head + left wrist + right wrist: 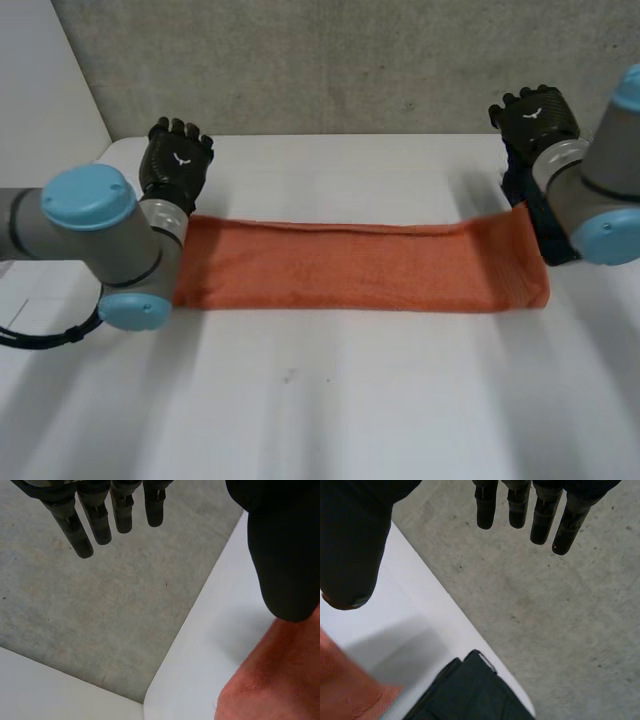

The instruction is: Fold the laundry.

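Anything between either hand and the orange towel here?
Nothing lies between the left hand and the towel. By the right hand, a dark cloth lies at the edge of the table beside the towel's end, possibly in its way.

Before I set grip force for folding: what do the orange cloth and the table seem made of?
Orange cloth: likely terry or similar woven towel, matte, with fine nubby texture. Table: smooth white surface, perhaps laminate; soft shadows, no sharp reflections.
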Action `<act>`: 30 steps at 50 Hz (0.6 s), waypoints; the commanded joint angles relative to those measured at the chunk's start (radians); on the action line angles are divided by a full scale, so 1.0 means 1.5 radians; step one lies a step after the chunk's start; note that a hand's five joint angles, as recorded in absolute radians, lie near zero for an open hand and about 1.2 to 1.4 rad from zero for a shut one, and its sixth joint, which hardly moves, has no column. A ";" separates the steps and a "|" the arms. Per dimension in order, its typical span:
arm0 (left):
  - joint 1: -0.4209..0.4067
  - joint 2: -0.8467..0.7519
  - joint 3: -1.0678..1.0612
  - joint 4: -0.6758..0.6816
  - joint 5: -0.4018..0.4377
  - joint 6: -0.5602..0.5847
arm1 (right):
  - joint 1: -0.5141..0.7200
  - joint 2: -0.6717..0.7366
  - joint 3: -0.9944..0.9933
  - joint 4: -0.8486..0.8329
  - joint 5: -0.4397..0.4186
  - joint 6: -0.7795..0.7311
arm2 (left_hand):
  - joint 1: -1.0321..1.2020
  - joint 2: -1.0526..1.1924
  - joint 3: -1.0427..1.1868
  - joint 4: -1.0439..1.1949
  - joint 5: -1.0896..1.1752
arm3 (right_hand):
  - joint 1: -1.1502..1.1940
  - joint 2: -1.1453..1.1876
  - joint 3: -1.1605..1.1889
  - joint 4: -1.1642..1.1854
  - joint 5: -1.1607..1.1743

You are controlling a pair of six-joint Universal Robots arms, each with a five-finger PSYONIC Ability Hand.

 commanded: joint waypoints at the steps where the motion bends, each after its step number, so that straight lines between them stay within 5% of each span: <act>1: 0.010 0.060 -0.087 -0.031 0.055 -0.061 | -0.035 -0.012 0.003 0.101 -0.036 0.003 | -0.009 -0.021 -0.026 -0.019 -0.035 | -0.019 -0.034 -0.026 -0.043 -0.048; 12: 0.063 0.052 -0.111 -0.043 0.064 -0.066 | -0.043 -0.012 0.075 0.113 -0.020 -0.001 | -0.007 -0.019 -0.024 -0.018 -0.033 | -0.019 -0.034 -0.026 -0.043 -0.048; 21: 0.116 0.143 -0.219 -0.068 0.112 -0.119 | -0.066 -0.129 0.336 0.099 -0.058 -0.002 | -0.005 -0.017 -0.022 -0.016 -0.031 | 0.066 0.051 0.060 0.042 0.037; 30: 0.106 0.193 -0.310 -0.059 0.149 -0.206 | -0.108 -0.146 0.493 -0.064 -0.108 -0.003 | -0.001 -0.013 -0.018 -0.012 -0.027 | 0.224 0.210 0.218 0.200 0.195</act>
